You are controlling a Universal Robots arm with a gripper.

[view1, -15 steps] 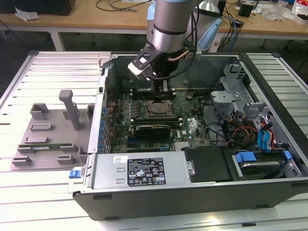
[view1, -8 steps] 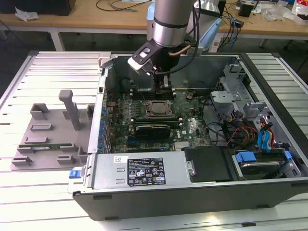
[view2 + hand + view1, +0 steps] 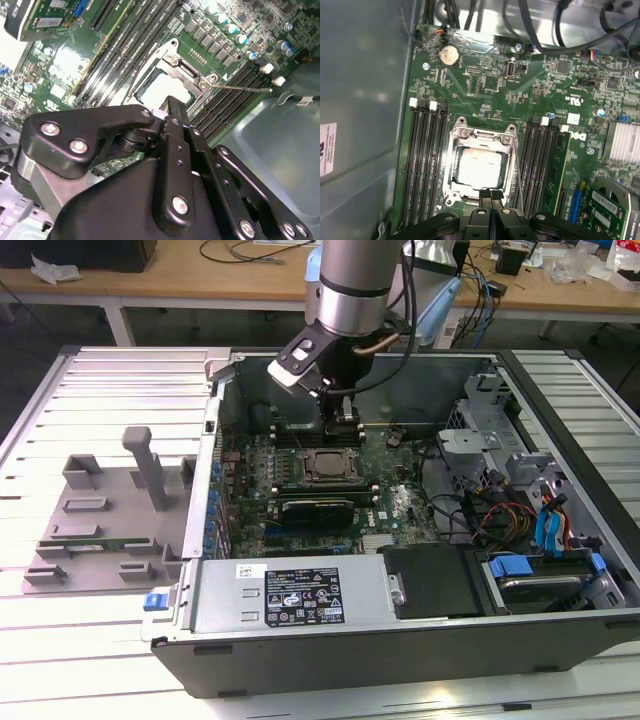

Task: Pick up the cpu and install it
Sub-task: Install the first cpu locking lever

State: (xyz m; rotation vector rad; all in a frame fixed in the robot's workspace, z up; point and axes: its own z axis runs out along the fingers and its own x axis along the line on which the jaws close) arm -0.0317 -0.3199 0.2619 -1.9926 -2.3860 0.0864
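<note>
Looking at the socket, is the small flat square cpu with its shiny silver-grey top down yet?

It lies flat inside the square metal socket frame on the green motherboard, between the rows of black memory slots.

And the black fingers?

Clenched together on nothing, hanging over the socket's edge, seemingly clear of the chip.

So picked up and placed?

That much looks done. Whether the thin wire lever is latched, I cannot tell.

The shiny silver-grey square cpu lies flat, seated within the motherboard's socket frame.
</note>
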